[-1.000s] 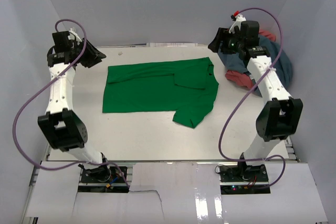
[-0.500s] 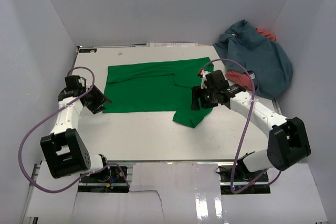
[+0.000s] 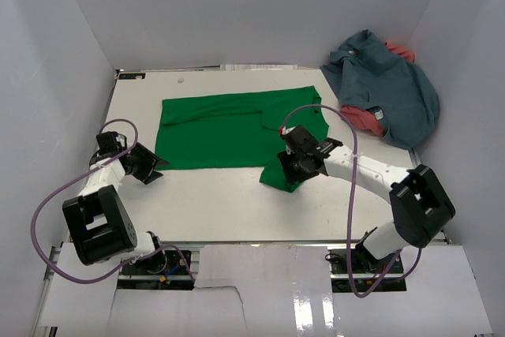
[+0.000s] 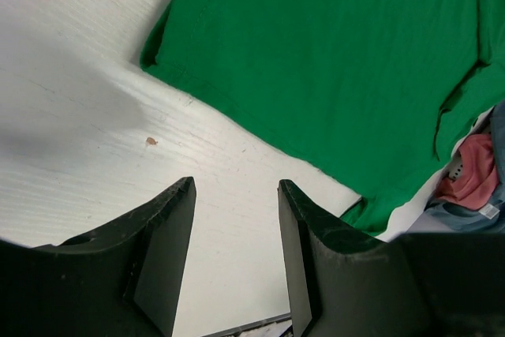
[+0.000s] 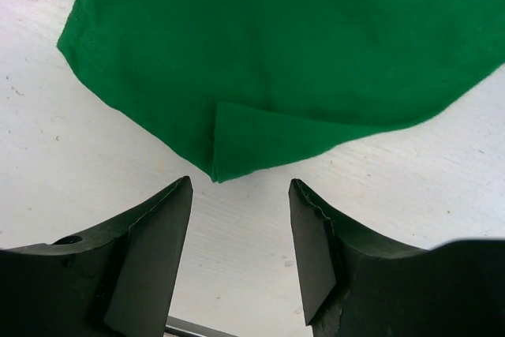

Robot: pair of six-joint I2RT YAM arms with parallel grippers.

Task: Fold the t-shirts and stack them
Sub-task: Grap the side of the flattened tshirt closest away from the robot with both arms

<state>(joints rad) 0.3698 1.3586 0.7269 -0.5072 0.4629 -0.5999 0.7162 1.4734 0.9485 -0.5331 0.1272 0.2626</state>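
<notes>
On table [image 3: 213,203], green t-shirt [image 3: 229,132]; crosswise (collar rightward)

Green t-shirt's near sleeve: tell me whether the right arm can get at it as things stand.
Probably yes. The right gripper hovers open just off the tip of the sleeve of the green t-shirt. The sleeve lies flat on the table, and nothing sits between the jaws and the cloth.

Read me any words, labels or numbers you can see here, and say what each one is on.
No text can be read.
The white tag on the coral red t-shirt: too small and blurred to read.
The green t-shirt, the blue-grey t-shirt and the table: no print visible.
</notes>
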